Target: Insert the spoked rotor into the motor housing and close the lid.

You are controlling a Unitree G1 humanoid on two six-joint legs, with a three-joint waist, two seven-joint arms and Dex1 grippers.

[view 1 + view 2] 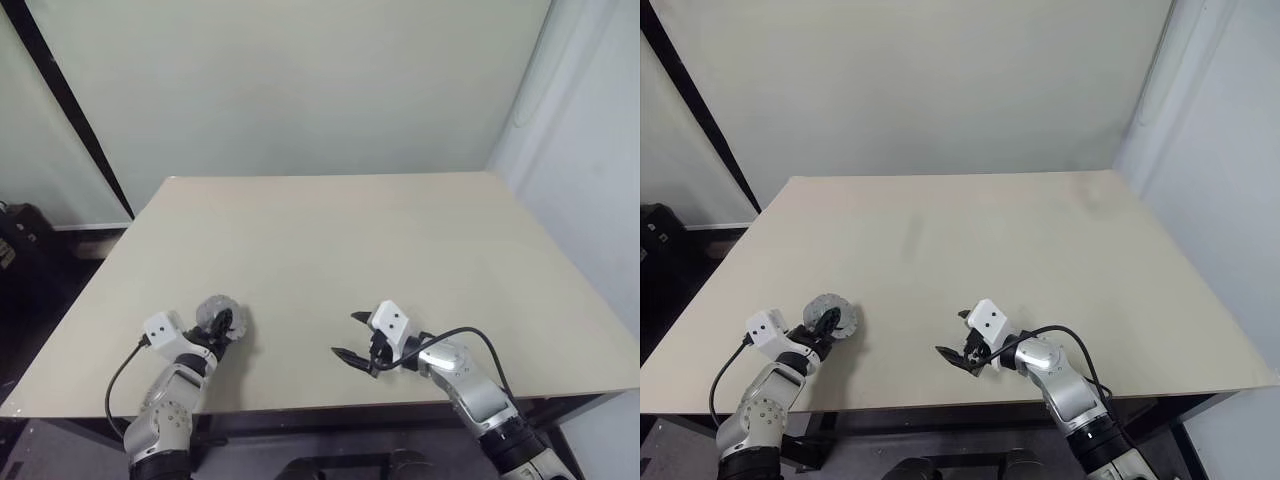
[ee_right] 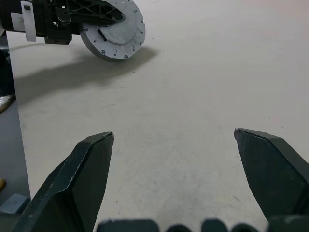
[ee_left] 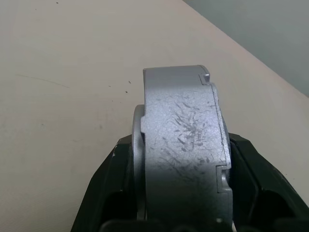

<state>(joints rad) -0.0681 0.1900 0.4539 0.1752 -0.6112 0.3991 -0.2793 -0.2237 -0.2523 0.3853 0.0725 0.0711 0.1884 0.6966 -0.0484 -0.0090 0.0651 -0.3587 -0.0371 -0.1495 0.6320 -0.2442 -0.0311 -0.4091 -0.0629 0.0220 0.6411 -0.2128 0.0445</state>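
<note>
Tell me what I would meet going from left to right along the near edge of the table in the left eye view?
The left gripper, its black jaws shut on a round silver-grey metal motor assembly → a bare stretch of the pale beige wooden table → the right gripper, its black jaws open and holding nothing.

You see a pale beige surface (image 1: 330,250), plain and unpatterned. The motor housing (image 3: 186,145) is silver-grey metal with fine scratch marks. Both hands, left hand (image 1: 222,330) and right hand (image 1: 350,336), have black fingers on white-and-silver wrists.
</note>
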